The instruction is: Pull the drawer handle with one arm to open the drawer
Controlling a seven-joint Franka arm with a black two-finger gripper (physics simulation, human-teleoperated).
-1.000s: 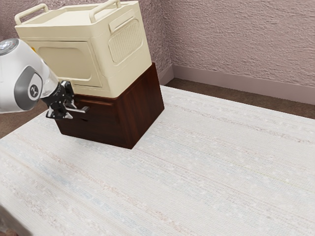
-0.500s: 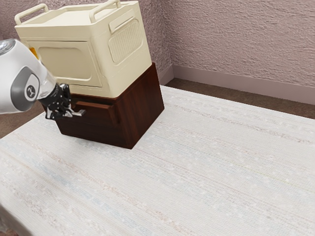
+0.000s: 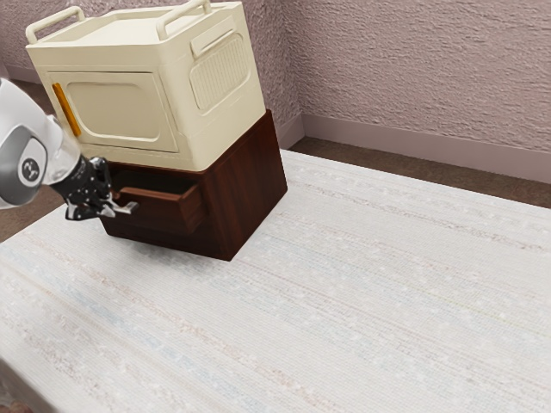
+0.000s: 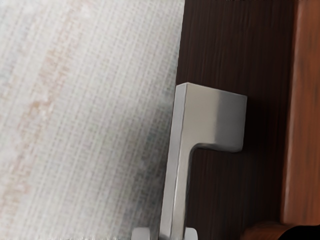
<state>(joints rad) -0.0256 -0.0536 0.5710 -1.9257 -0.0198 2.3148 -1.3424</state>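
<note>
At the exterior view's left, a round mark is sitting on the white arm, too small for reading. Going right, the fingers are squeezing the shiny handle. The drawer is poking partly out of the brown cabinet. A crooked tug could be making the fingers slip or the drawer jam.

drawer: reddish-brown wood, partly open, in dark wooden cabinet | inside: dark, perhaps empty, not clear to me | handle: silver-grey bar, squared corner, on drawer's front
</note>
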